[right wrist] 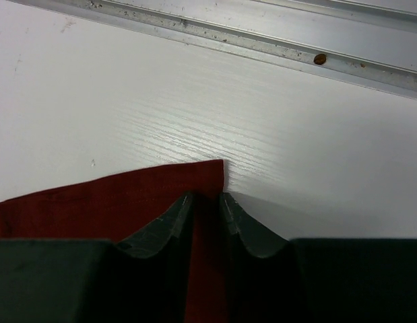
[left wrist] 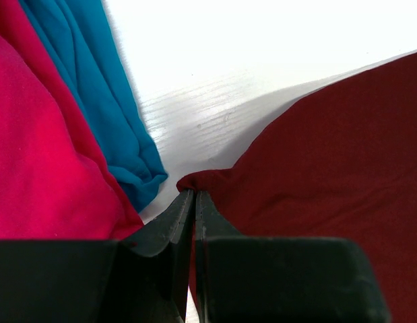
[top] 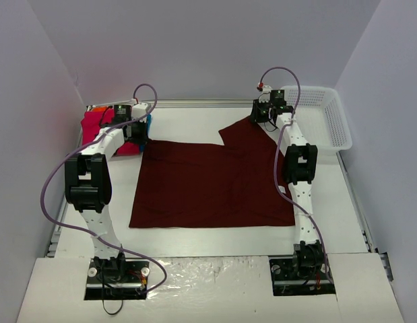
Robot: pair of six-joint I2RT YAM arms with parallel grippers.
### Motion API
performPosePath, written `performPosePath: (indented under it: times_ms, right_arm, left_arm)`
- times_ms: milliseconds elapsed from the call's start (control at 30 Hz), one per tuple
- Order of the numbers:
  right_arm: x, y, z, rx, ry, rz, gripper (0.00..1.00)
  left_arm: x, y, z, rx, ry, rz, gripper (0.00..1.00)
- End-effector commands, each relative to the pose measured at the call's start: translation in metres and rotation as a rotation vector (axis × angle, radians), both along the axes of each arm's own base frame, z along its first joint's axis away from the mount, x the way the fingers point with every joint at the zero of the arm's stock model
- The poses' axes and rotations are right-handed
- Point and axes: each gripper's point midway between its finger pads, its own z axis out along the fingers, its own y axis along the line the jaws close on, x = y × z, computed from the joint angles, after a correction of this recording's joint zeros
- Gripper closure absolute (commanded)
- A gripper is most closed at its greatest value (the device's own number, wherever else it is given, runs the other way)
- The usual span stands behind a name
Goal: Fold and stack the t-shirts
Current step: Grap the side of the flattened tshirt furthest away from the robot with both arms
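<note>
So we're at the very start of folding the maroon t-shirt (top: 215, 185). It's spread flat on the tabletop (top: 188, 124), stretching from one tool across to the other, and both arms are reaching to its far edge

The left tool (left wrist: 195, 195) is clenched right at a far corner of the shirt. Its jaws are pressed together with a sliver of maroon showing between them, so we reckon it has that corner pinched. Just to the left of that tool there's the pink t-shirt (left wrist: 40, 155) and the teal t-shirt (left wrist: 93, 81), bunched up and touching each other, with the teal one nearly meeting the maroon corner at the tips

The right tool (right wrist: 206, 196) is down on the sleeve that sticks out at the far side. Its jaws stand a little apart on either side of the cloth, and the sleeve's edge ends just ahead of the tips. As far as we can see it isn't clamped yet. The white basket (top: 329, 121) sits off to that tool's right, close beside the shirt

Our guess for the next move is that the right tool needs to finish its pinch, then both lift together and carry the far edge back toward the arm bases. Worth keeping the left tool's lift away from the teal shirt so it doesn't come along
</note>
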Motion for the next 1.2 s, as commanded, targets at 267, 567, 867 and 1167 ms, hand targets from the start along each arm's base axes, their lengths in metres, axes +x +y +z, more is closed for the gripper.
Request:
performPosePath:
  times_ms: [267, 567, 867, 1167]
  right_arm:
    - [0.001, -0.018, -0.011, -0.027, 0.031, -0.048, 1.00]
    - [0.001, -0.018, 0.017, -0.035, -0.007, -0.035, 1.00]
    - [-0.015, -0.016, 0.080, -0.038, -0.060, -0.003, 1.00]
    - [-0.063, -0.018, 0.125, -0.029, -0.037, 0.050, 1.00]
  left_arm:
    - [0.004, -0.008, 0.008, -0.015, -0.030, -0.034, 0.98]
    - [0.006, -0.010, 0.016, -0.026, -0.038, -0.043, 0.98]
    - [0.003, -0.014, 0.040, -0.038, -0.073, -0.068, 0.98]
    - [-0.005, -0.020, 0.057, -0.067, -0.099, -0.103, 0.98]
